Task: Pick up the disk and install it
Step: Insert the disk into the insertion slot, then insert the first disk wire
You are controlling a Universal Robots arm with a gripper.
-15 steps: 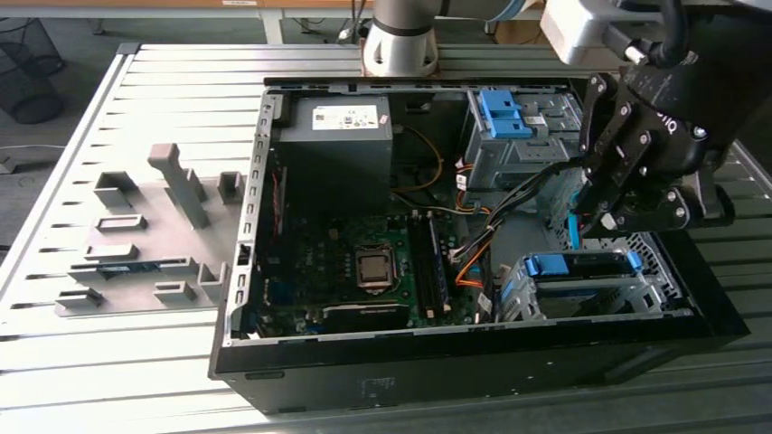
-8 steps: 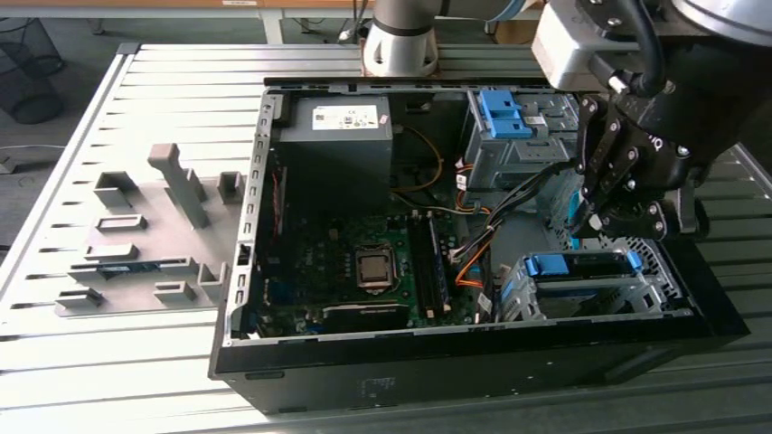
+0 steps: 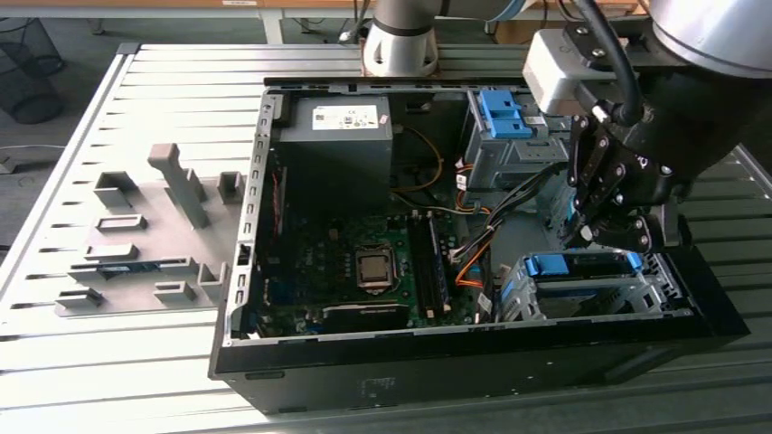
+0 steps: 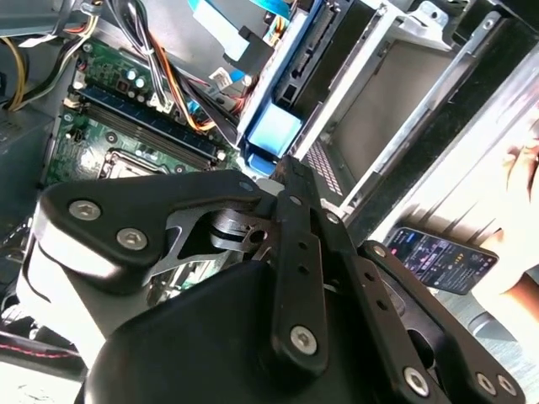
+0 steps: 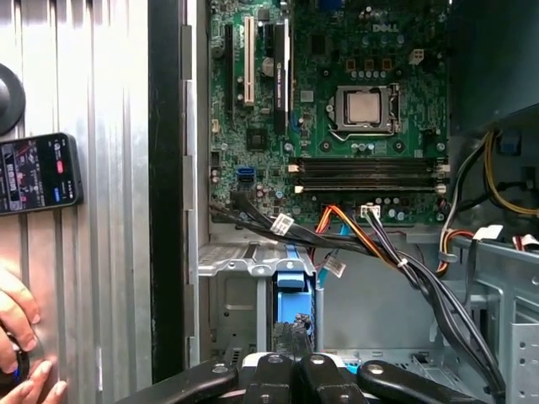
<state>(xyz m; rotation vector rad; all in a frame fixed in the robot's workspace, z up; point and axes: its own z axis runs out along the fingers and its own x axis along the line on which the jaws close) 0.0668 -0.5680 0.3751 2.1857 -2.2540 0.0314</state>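
1. Inside the open computer case (image 3: 259, 271), at the corner on the exterior view's right nearest the camera, the disk (image 3: 579, 264) sits in a silver drive cage (image 3: 531, 303). The blue end of its carrier shows at the cage's top.
2. The pincer (image 3: 609, 240) hangs right over that blue end, touching it or just short of it; I cannot tell which.
3. In the first wrist view the disk (image 5: 290, 276) appears edge-on, a blue tab above a dark strip that runs down to the pincer (image 5: 295, 370).
4. In the second wrist view the disk (image 4: 274, 130) lies just past the pincer's tip (image 4: 286, 168), and its long blue rail runs away along the cage wall.
5. The pincer is closed; I cannot tell from any view whether it is gripping the disk.
6. Writing: the power-supply box (image 3: 332, 154) carries a white sticker (image 3: 343, 116), but its print is too small to read.
7. The motherboard (image 5: 337, 126) bears small white print and a processor in its socket (image 5: 362, 105).
8. A phone (image 5: 38, 172) lies on the ribbed metal table (image 5: 93, 252) beside the case, its screen lit with colored rows too fine to read. A person's hand (image 5: 17, 337) rests near it.
9. A second blue clip (image 3: 501, 113) sits on the grey cage at the far side of the case, well apart from the pincer.
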